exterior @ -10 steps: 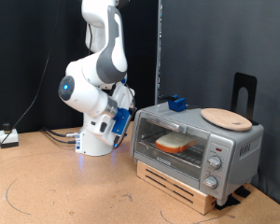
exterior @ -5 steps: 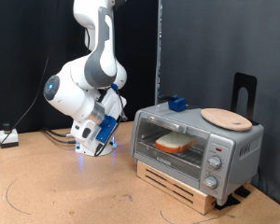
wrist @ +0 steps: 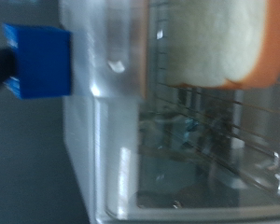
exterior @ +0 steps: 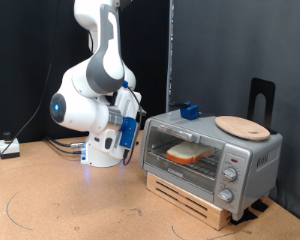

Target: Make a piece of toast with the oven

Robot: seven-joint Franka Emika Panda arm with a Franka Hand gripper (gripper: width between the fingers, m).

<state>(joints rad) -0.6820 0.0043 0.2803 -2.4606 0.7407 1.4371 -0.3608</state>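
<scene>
Arm: white Franka at the exterior view's left, elbow folded, wrist turned toward the oven's left side.
Pincer (exterior: 133,126): just beside the oven's left wall, near the door edge; blurred and turned away, so I cannot tell whether it is released or clenched; nothing seen between its fingers. Not visible in the wrist view.
Oven (exterior: 252,160): silver box on a wooden slatted base (exterior: 195,204) on the table (exterior: 70,205); glass door looks closed.
Piece of toast (exterior: 186,152): inside the oven on the wire rack, seen through the glass; wrist view shows its pale face and orange crust close up (wrist: 215,42).
Step, as judged: bread loaded, door shut; work now concerns the oven itself.
Blue block (exterior: 188,110): on the oven's top, rear.
Round board (exterior: 242,126): on the oven's top, right.
Knobs (exterior: 229,175): right panel, settings unreadable.
Hard to make out: wrist view is smeared; door latch and fingertip contact not discernible.
</scene>
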